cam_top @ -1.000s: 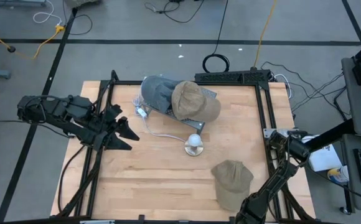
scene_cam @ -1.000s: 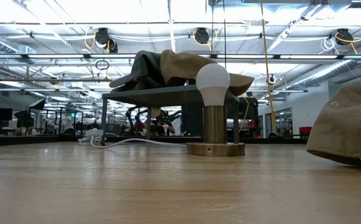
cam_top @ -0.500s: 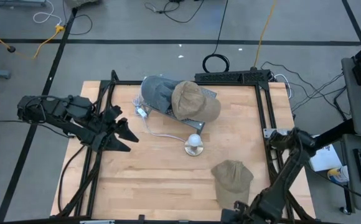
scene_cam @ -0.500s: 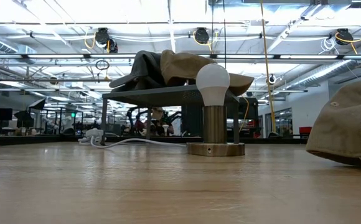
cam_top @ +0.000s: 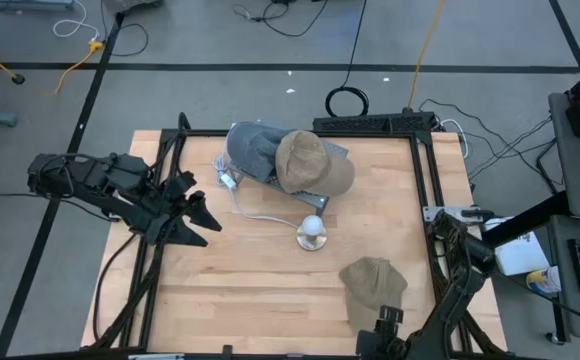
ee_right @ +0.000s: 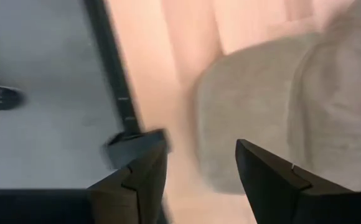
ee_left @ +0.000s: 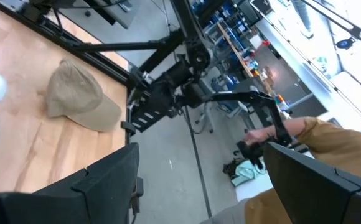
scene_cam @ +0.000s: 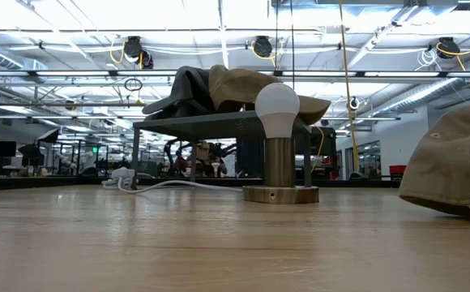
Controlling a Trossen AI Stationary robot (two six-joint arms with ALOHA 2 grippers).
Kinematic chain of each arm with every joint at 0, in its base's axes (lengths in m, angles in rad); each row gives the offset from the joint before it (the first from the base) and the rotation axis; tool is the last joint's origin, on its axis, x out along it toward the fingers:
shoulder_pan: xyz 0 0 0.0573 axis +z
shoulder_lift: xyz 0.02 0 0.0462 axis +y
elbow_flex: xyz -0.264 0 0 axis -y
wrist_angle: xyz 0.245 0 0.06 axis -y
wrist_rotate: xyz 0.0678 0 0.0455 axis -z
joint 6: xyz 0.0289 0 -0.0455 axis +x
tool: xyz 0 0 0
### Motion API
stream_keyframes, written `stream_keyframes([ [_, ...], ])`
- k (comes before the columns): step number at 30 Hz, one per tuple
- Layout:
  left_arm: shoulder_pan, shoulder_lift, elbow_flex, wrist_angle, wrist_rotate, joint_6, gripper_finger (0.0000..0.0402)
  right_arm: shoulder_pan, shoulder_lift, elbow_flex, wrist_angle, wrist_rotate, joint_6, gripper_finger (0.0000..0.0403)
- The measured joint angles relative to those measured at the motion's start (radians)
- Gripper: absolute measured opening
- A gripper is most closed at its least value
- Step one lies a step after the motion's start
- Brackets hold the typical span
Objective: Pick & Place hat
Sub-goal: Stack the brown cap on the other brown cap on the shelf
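Note:
A tan hat (cam_top: 373, 288) lies by its brim and underside on the table near the near right corner; it also shows as the tan hat (scene_cam: 454, 162) and the tan hat (ee_left: 75, 96). My right gripper (cam_top: 386, 320) is open at that hat's near edge. In its wrist view my right gripper (ee_right: 199, 168) has the hat's brim (ee_right: 255, 118) just ahead of its fingers; I see no touch. My left gripper (cam_top: 207, 215) is open over the table's left side, far from the hat, and shows open in its own view too (ee_left: 199, 180).
A grey rack (cam_top: 315, 195) at the far middle carries a blue-grey hat (cam_top: 250, 150) and another tan hat (cam_top: 312, 160). A lamp with a white bulb (cam_top: 312, 230) stands in front of it, with a white cord (cam_top: 255, 213). A person's mustard sleeve (ee_left: 317, 134) shows beyond the table's near edge.
My right arm has swung about at the table's near right corner, and its gripper has come up from the near edge toward the tan hat's near side. The hat has stayed where it was.

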Motion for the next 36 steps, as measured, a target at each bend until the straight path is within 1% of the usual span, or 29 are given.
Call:
stream_keyframes([
  [6, 0.000, 0.000, 0.000, -0.007, 0.006, 0.020, 0.0349, 0.028, 0.083, 0.000, -0.041, 0.062, -0.067, 0.0183],
  [13, 0.000, 0.000, 0.000, -0.018, 0.006, 0.026, 0.0349, 0.047, 0.159, 0.000, -0.046, 0.059, -0.087, 0.0183],
  [16, 0.000, 0.000, 0.000, -0.019, 0.010, 0.026, 0.0349, 0.049, 0.182, 0.001, -0.107, 0.063, -0.085, 0.0183],
  [22, 0.000, 0.000, 0.000, -0.019, 0.010, 0.039, 0.0349, 0.048, 0.233, -0.001, -0.252, 0.111, -0.019, 0.0183],
  [25, 0.000, 0.000, 0.000, -0.019, 0.011, 0.044, 0.0349, 0.049, 0.241, -0.025, -0.247, 0.135, -0.031, 0.0183],
  [29, 0.000, 0.000, 0.000, -0.019, 0.012, 0.061, 0.0349, 0.048, 0.254, -0.076, -0.251, 0.143, -0.010, 0.0180],
  [32, 0.000, 0.000, 0.000, -0.019, 0.012, 0.074, 0.0349, 0.043, 0.253, -0.133, -0.251, 0.137, -0.008, 0.0168],
  [36, 0.000, 0.000, 0.000, -0.019, 0.012, 0.079, 0.0349, 0.038, 0.251, -0.182, -0.250, 0.114, -0.022, 0.0142],
])
